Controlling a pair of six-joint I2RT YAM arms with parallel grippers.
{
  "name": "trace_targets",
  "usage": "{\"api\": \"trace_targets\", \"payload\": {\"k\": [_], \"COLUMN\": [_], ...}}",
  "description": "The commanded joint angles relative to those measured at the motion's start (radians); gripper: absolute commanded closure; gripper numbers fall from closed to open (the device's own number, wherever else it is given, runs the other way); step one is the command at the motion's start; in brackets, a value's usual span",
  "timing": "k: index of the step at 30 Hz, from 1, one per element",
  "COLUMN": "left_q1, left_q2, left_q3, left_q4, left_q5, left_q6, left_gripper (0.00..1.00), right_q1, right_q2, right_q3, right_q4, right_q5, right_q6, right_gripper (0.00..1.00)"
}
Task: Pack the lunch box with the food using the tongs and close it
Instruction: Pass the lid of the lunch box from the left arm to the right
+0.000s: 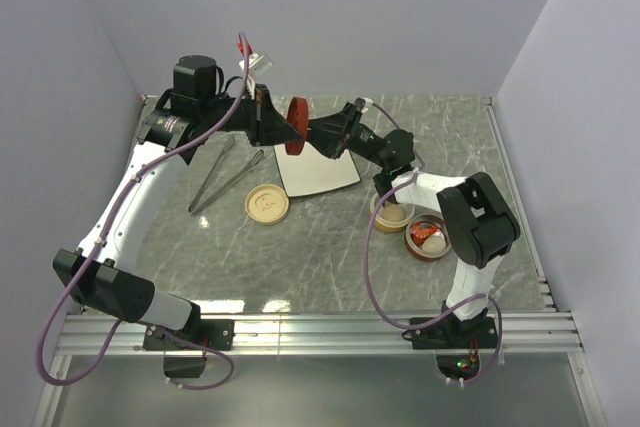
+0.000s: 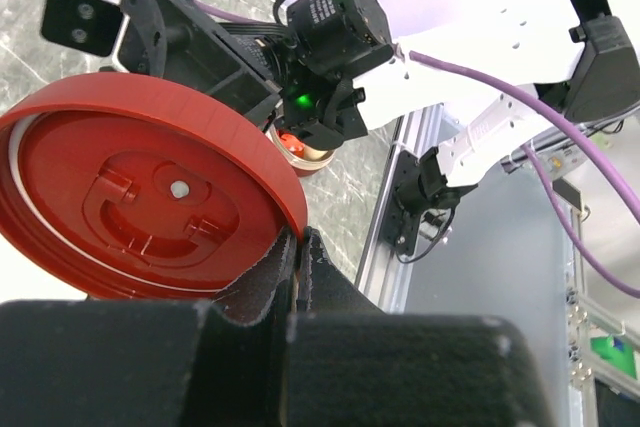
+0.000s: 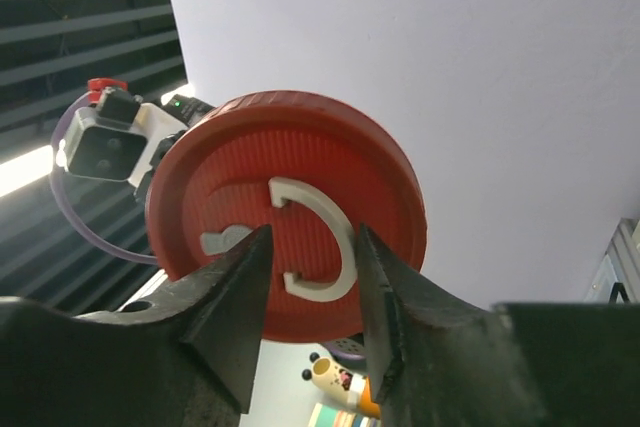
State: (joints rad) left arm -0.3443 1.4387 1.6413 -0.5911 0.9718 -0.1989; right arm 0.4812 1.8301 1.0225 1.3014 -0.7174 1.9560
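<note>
Top external view: the left hand (image 1: pixel 283 130) is closed on the rim of the red lid (image 1: pixel 297 127), holding it on edge in the air over the far left part of the white plate (image 1: pixel 325 175); the right hand (image 1: pixel 318 132) meets the lid from the right; the tongs (image 1: pixel 222 180) lie on the table (image 1: pixel 300 257) left of the plate, near a tan disc (image 1: pixel 267 203); the food (image 1: pixel 432 237), a white egg shape and a red-orange piece, sits in a red-brown bowl (image 1: pixel 413 252) at near right, just beside a beige bowl (image 1: pixel 384 222). Left wrist view: the fingers clamp the lid's rim, its inside facing the camera. Right wrist view: the right hand's jaws straddle the white ring (image 3: pixel 345 237) on the lid's top; whether they pinch it I cannot tell. Packing looks largely done; closing the box remains.
</note>
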Motion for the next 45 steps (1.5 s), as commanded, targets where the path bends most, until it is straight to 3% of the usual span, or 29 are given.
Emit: {"api": "trace_targets", "payload": {"k": [1, 8, 18, 35, 38, 39, 41, 42, 45], "left_q1": [0.028, 0.053, 0.056, 0.054, 0.054, 0.054, 0.056, 0.056, 0.057], "left_q2": [-0.037, -0.049, -0.058, -0.11, -0.116, -0.123, -0.135, -0.139, -0.153], "left_q3": [-0.035, -0.069, -0.087, -0.159, -0.166, -0.178, -0.187, -0.192, -0.196], "left_q4": [0.082, 0.099, 0.114, 0.212, 0.217, 0.221, 0.226, 0.217, 0.189], "left_q5": [0.041, 0.054, 0.068, 0.11, 0.113, 0.111, 0.093, 0.081, 0.041], "left_q6": [-0.043, -0.057, -0.068, -0.129, -0.134, -0.14, -0.151, -0.152, -0.139], "left_gripper": [1.0, 1.0, 1.0, 1.0, 1.0, 1.0, 0.94, 0.81, 0.61], "right_q1": [0.008, 0.007, 0.022, 0.043, 0.043, 0.043, 0.04, 0.037, 0.013], "right_q2": [-0.045, -0.052, -0.035, -0.011, -0.021, -0.028, -0.051, -0.063, -0.136], "right_q3": [0.018, 0.034, 0.039, 0.053, 0.06, 0.06, 0.062, 0.059, 0.03], "right_q4": [0.467, 0.467, 0.464, 0.424, 0.414, 0.414, 0.404, 0.397, 0.322], "right_q5": [0.018, 0.018, -0.014, -0.047, -0.057, -0.057, -0.063, -0.085, -0.132], "right_q6": [0.02, 0.026, 0.017, -0.002, -0.017, -0.019, -0.031, -0.043, -0.12], "right_gripper": [0.55, 0.62, 0.81, 0.85, 0.88, 0.97, 1.0, 1.0, 1.0]}}
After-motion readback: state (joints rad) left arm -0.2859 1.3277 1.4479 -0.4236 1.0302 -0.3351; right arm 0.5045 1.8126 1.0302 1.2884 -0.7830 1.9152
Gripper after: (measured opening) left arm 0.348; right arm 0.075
